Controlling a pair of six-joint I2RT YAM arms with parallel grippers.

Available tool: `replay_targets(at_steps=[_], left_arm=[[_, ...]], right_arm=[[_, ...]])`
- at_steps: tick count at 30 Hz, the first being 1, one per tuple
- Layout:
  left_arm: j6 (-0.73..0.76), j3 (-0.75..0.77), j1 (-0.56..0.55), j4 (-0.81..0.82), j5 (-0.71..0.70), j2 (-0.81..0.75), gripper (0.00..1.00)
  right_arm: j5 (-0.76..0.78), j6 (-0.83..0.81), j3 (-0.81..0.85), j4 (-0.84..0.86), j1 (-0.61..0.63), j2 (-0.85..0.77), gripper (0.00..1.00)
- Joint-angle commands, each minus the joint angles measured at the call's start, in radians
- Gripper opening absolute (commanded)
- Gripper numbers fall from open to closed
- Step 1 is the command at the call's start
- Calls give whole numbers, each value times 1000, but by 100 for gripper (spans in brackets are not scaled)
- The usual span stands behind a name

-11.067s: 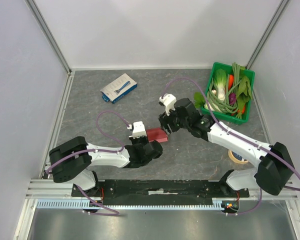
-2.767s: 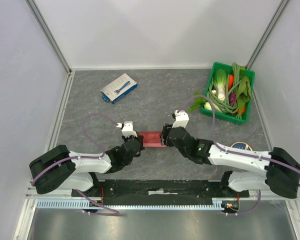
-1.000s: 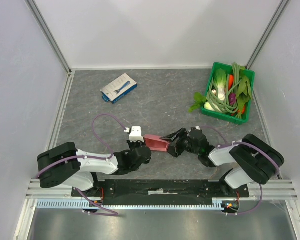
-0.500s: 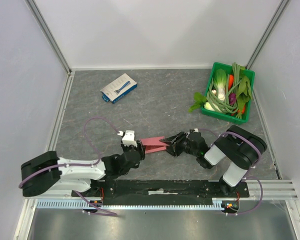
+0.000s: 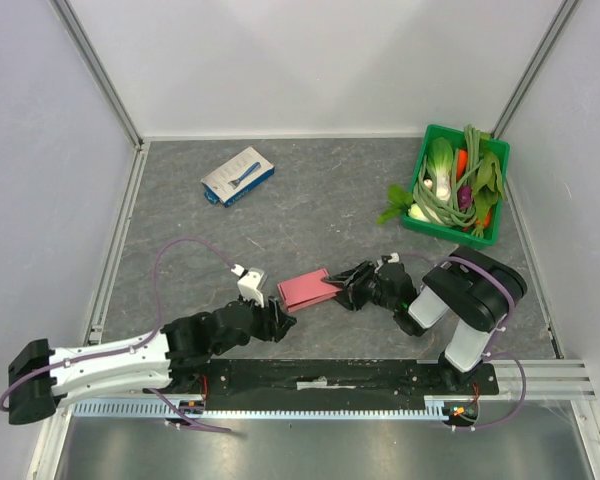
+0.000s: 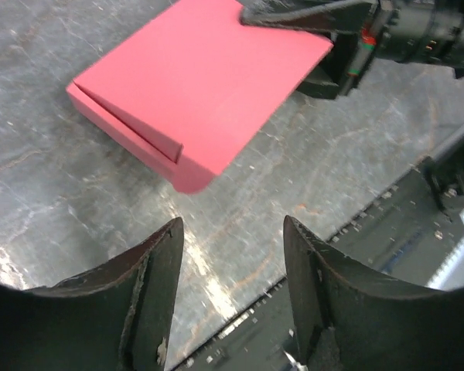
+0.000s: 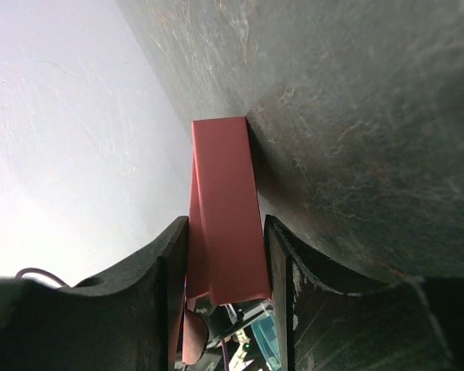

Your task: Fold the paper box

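The paper box (image 5: 305, 289) is a pink-red folded card shape, low over the table near the front middle. My right gripper (image 5: 342, 289) is shut on its right end, and in the right wrist view the box (image 7: 226, 209) fills the gap between the two fingers of that gripper (image 7: 226, 224). My left gripper (image 5: 278, 321) is open just near-left of the box, apart from it. In the left wrist view the box (image 6: 209, 85) lies beyond the empty left gripper (image 6: 232, 224), with the right gripper (image 6: 332, 31) on its far corner.
A white-and-blue box (image 5: 238, 176) lies at the back left. A green basket (image 5: 450, 233) of vegetables stands at the back right. The black mounting rail (image 5: 320, 375) runs along the near edge, close under the left gripper.
My left gripper has opened, let go of the box and drawn back toward the near edge. My right gripper has closed on the box's right end and folded back closer to its base.
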Motion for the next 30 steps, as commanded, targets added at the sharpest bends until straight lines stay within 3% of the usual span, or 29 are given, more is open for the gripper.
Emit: replay_targets(at_steps=[1, 4, 7, 8, 11, 13, 18, 20, 30], left_arm=[[-49, 42, -5, -138, 102, -131, 56], [-60, 86, 6, -147, 67, -192, 47], [-41, 164, 69, -131, 74, -114, 41], [-23, 209, 143, -117, 151, -70, 39], [-9, 259, 337, -5, 412, 114, 19], [0, 263, 380, 131, 479, 235, 17], [34, 226, 388, 294, 518, 423, 10], [8, 153, 387, 429, 539, 467, 9], [-17, -1, 385, 641, 522, 676, 2]], right_arm=[[11, -68, -4, 4, -24, 15, 50], [3, -101, -2, -2, -33, 21, 51], [-11, -144, 7, -1, -40, 35, 54], [-12, -153, 8, -2, -41, 35, 54], [-9, -195, 13, -7, -43, 35, 55], [-11, -229, 13, -10, -46, 32, 56], [-20, -284, 19, -17, -49, 21, 56], [-20, -331, 28, -42, -49, 16, 57], [-95, -607, 100, -185, -56, -36, 66]])
